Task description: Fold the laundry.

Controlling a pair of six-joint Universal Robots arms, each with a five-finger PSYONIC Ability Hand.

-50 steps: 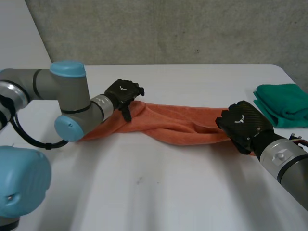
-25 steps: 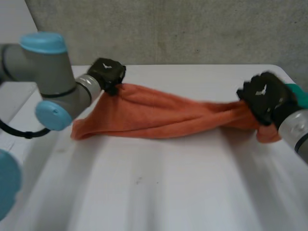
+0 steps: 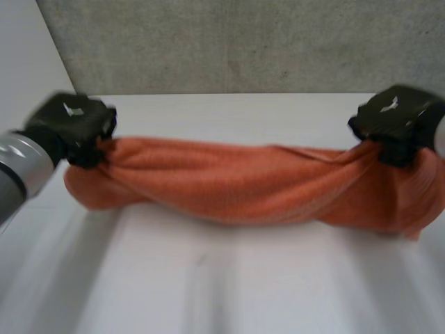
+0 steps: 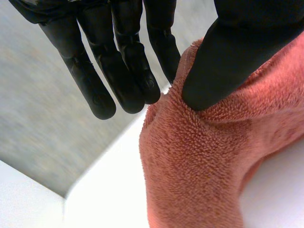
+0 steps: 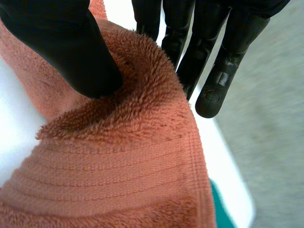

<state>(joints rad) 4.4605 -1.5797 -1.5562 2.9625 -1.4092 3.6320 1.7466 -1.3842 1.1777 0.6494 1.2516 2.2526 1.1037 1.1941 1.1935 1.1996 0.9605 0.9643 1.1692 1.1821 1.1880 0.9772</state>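
Left hand (image 3: 73, 125) and right hand (image 3: 398, 122) each pinch one end of the orange towel (image 3: 243, 184), stretched over the white table (image 3: 208, 285).

Black left hand (image 3: 73, 125), right hand (image 3: 398, 120); seemingly pale-marked.

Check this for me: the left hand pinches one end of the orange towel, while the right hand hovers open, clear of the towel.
One part is wrong. The right hand is not open and clear of the cloth: the right wrist view shows it pinching the other end of the orange towel. The left hand does pinch one end, as stated.
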